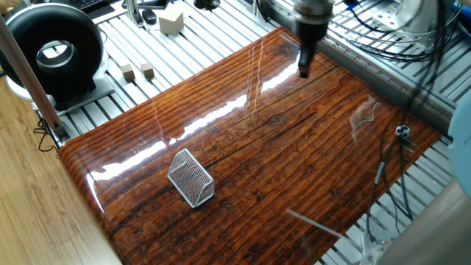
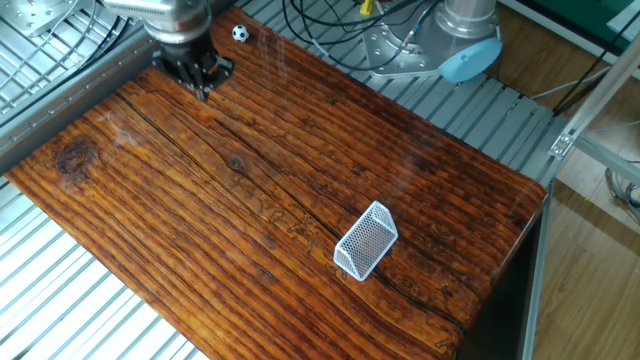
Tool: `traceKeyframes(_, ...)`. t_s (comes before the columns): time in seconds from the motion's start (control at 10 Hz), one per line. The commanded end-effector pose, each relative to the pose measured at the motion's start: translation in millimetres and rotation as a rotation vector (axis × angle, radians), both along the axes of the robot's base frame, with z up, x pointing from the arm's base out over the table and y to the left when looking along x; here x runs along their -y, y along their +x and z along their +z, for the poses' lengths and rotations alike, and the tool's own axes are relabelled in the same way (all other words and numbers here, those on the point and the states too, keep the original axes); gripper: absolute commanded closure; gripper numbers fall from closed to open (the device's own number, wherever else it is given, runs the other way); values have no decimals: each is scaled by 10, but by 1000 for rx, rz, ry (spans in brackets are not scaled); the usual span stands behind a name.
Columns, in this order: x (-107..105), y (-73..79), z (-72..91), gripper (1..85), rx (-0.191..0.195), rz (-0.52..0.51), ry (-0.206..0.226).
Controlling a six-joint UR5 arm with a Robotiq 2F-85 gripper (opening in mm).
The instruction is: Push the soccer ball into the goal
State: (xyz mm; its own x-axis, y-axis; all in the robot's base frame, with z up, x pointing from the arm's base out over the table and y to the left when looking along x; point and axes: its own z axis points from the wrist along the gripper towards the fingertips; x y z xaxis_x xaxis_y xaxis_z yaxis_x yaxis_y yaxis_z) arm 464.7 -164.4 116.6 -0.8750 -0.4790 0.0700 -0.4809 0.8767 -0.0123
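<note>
Nearest the camera in one fixed view, the wire-mesh goal (image 1: pixel 190 178) stood upright on the glossy wooden benchtop (image 1: pixel 280 162) close to the bench's front-left corner, well apart from everything else. Further back, the soccer ball (image 1: pixel 402 132) sat at the right-hand edge of the bench, partly behind hanging black cables (image 1: pixel 390 158), and in the other fixed view the ball (image 2: pixel 239 33) rested just beside the far edge. At the far edge the gripper (image 1: pixel 304 68) pointed down over the wood, its tips (image 2: pixel 203 88) close together with nothing held, though whether they were fully closed could not be told.
</note>
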Motion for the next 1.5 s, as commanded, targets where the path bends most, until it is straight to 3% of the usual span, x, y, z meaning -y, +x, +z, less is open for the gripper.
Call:
traceKeyframes(0.0,385,-276,-162,847,-6,-15,-10)
traceKeyframes(0.3,277,-120,-165,847,50,35,34)
traceKeyframes(0.5,408,-20,-159,847,87,34,-17)
traceKeyframes(0.6,391,-4,-159,847,96,-9,-11)
traceKeyframes(0.7,164,5,-162,847,99,-33,76)
traceKeyframes(1.1,-3,26,-150,847,104,-102,141)
traceKeyframes(1.4,104,39,-157,847,111,-126,100)
